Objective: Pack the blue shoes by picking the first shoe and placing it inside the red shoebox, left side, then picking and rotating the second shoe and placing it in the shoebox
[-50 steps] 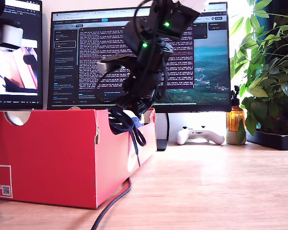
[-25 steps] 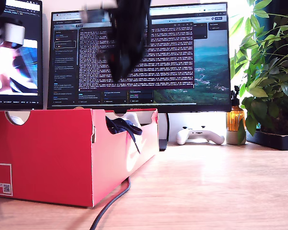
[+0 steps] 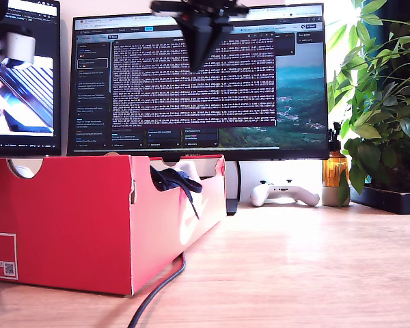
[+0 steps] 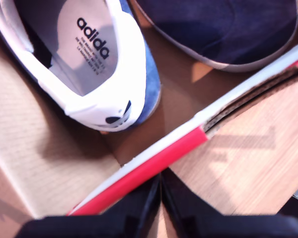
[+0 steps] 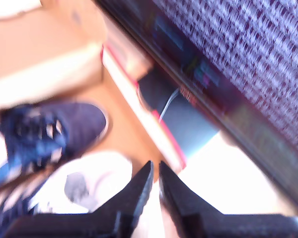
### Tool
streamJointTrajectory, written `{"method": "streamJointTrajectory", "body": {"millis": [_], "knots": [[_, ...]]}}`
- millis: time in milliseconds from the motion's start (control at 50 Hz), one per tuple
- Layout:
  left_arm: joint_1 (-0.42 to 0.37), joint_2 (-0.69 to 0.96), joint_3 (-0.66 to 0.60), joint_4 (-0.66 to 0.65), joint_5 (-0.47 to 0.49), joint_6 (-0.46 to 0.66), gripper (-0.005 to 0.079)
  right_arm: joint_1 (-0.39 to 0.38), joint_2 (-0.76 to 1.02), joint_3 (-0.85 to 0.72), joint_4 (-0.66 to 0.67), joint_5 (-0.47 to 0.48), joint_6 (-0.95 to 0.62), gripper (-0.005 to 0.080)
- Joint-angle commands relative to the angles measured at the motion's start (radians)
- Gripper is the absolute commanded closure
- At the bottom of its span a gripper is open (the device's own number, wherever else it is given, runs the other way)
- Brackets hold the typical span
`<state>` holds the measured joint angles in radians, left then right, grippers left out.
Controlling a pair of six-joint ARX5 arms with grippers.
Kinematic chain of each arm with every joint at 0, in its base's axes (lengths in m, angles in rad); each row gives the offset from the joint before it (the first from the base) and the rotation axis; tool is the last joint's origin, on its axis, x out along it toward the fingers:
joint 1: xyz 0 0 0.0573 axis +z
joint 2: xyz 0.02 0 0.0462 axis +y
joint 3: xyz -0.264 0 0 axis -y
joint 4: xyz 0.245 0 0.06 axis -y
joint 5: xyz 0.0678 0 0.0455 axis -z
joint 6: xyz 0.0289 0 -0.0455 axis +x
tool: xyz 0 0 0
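Two monitors [image 3: 198,82] glow behind a wooden desk [image 3: 314,273], with a white game controller [image 3: 285,193] and a leafy plant [image 3: 383,102] off at 3 o'clock in the exterior view. At 8 o'clock in that view sits the red shoebox [image 3: 89,225], dark laces [image 3: 181,184] spilling over its rim.

Judging by what lies where, the packing looks essentially finished. The first wrist view looks straight down into the box and finds the blue shoes side by side on the cardboard floor: one shoe's white heel and printed insole [image 4: 97,64], the other shoe's navy toe [image 4: 223,27]. Heel beside toe suggests the second shoe went in turned around, as asked. Nothing is left on the desk to pick up; only pulling the arms clear seems to remain.

My first gripper [image 4: 160,198] hangs over the box's corner with its fingers pressed together on nothing. My second gripper [image 5: 154,186] is likewise closed and empty, above the box's edge, in a blurred picture.

Compared with a second ago, the arm that was down at the box rim, right over the laces, has risen; half a second ago it was a dark blur in front of the screen, and now only an arm's tip [image 3: 199,27] shows at 12 o'clock in the exterior view. The box has also shifted slightly since that first earlier frame.
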<state>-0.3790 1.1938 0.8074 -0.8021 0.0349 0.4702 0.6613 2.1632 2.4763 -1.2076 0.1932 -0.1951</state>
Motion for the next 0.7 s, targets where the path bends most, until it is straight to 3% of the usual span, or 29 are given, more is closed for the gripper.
{"method": "streamJointTrajectory", "body": {"millis": [0, 380, 680], "knots": [[-0.001, 0.01, -0.018, 0.004, 0.016, -0.029, 0.0761, -0.003, -0.011, 0.002, -0.012, -0.017, 0.019, 0.0753], [-0.003, -0.03, -0.015, -0.118, 0.028, -0.125, 0.0761, -0.065, -0.018, 0.002, -0.104, -0.088, 0.164, 0.0753], [-0.002, -0.212, -0.015, -0.084, 0.027, -0.192, 0.0761, -0.109, -0.097, 0.002, -0.123, -0.059, 0.195, 0.0753]]}}
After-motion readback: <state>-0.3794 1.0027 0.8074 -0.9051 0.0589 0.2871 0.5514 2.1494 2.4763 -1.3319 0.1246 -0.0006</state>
